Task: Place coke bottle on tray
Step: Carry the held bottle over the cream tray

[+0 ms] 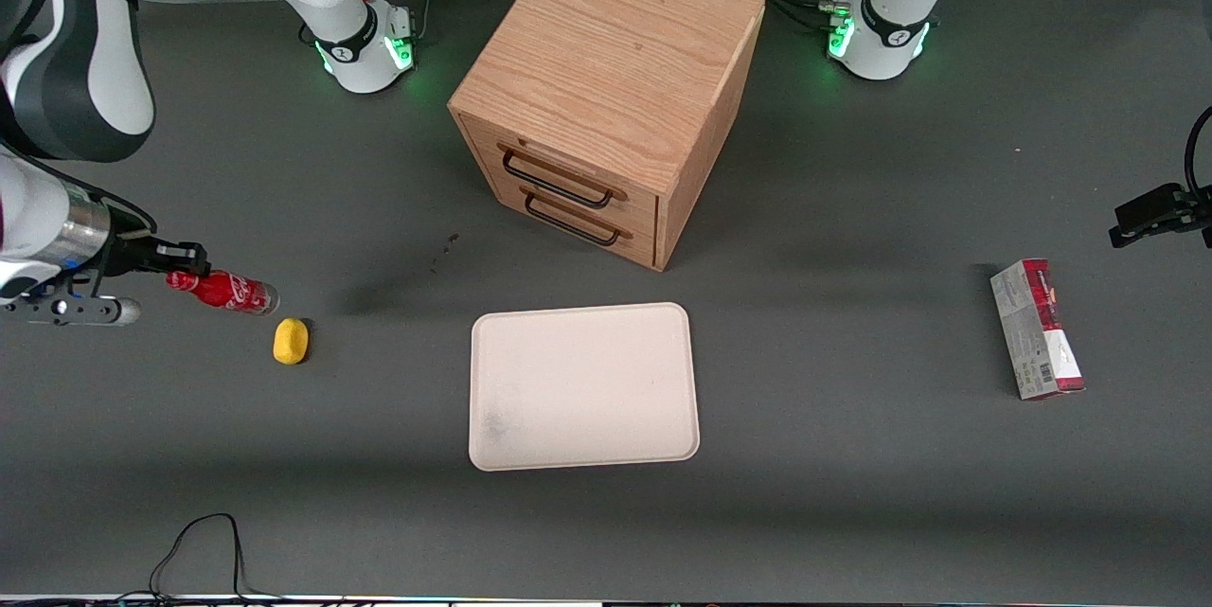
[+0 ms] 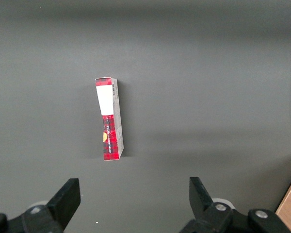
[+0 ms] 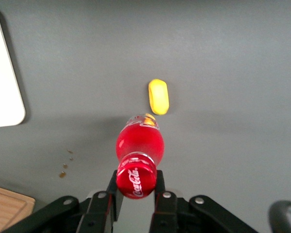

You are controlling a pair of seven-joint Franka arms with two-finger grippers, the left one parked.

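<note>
Right wrist view: gripper (image 3: 136,187) jaws pinch only the coke bottle (image 3: 139,145) neck, bottle dangling. Could swing or slip out before reaching the tray (image 1: 583,386)

– what sort of place is this?
– a robot lab: arm bases (image 1: 365,44) with green lights bolted to a grey desk (image 1: 852,455), loose cables (image 1: 204,541), a few props.

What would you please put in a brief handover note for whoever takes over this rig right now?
Claw: shut on the coke bottle at its cap end, held above the table at the working arm's end.
Yellow lump lies on the table beside the bottle, nearer the front camera.
Tray: bare, in front of the drawer cabinet.
Done: bottle grasped.
Left: carry it to the tray, set it down, release.
</note>
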